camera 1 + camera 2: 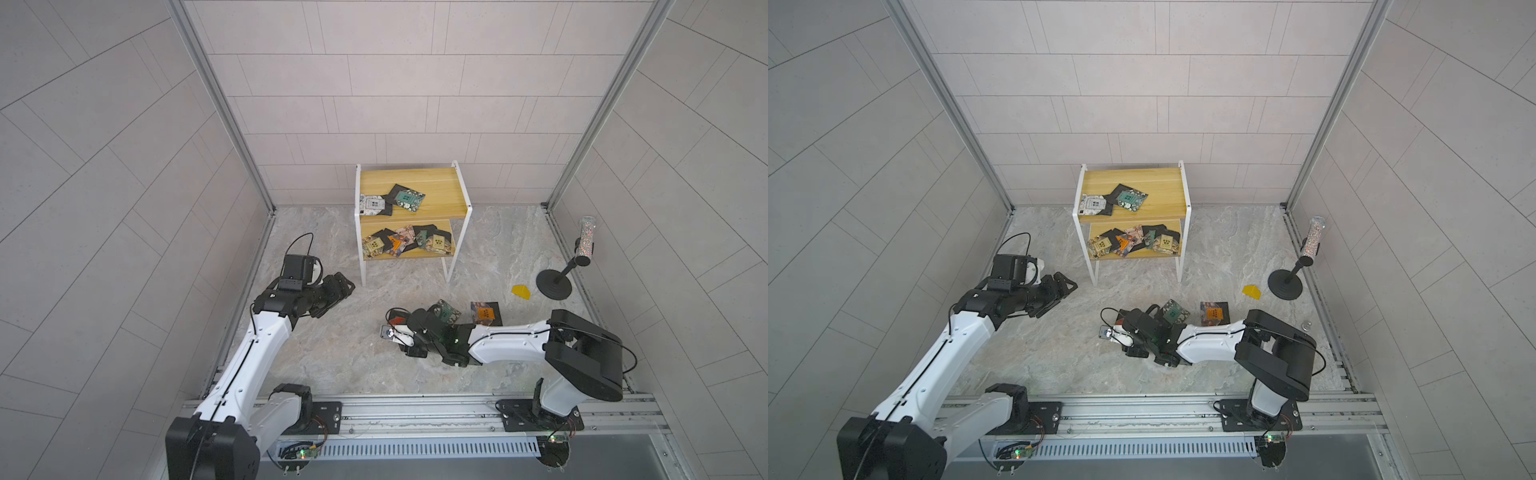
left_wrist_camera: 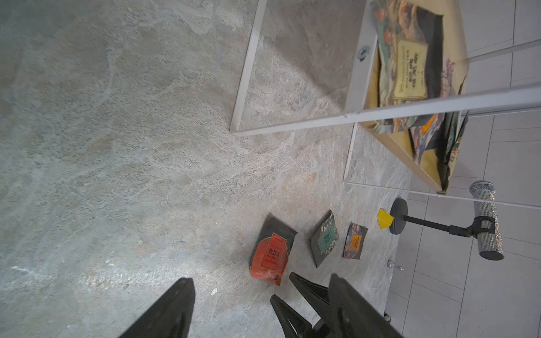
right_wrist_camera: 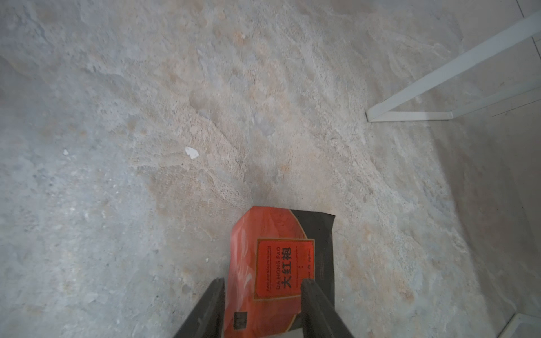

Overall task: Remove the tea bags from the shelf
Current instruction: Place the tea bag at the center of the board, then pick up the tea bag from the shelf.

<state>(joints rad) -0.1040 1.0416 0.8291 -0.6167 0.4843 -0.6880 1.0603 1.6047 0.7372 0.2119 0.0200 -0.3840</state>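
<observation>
1. The shelf (image 1: 442, 187) stands at the back of the surface (image 1: 332, 357).
2. Two tea bags (image 1: 406, 197) lie on its top board, and an overlapping cluster (image 1: 409, 243) lies on the lower board.
3. Three more lie on the surface in front of the shelf: a red bag (image 3: 272, 260), a teal bag (image 1: 449, 312) and an orange bag (image 1: 484, 313).
4. The right jaws are parted and released, one on each side of the red bag's end.
5. The left jaws gape wide and empty, above the surface left of the shelf.
</observation>
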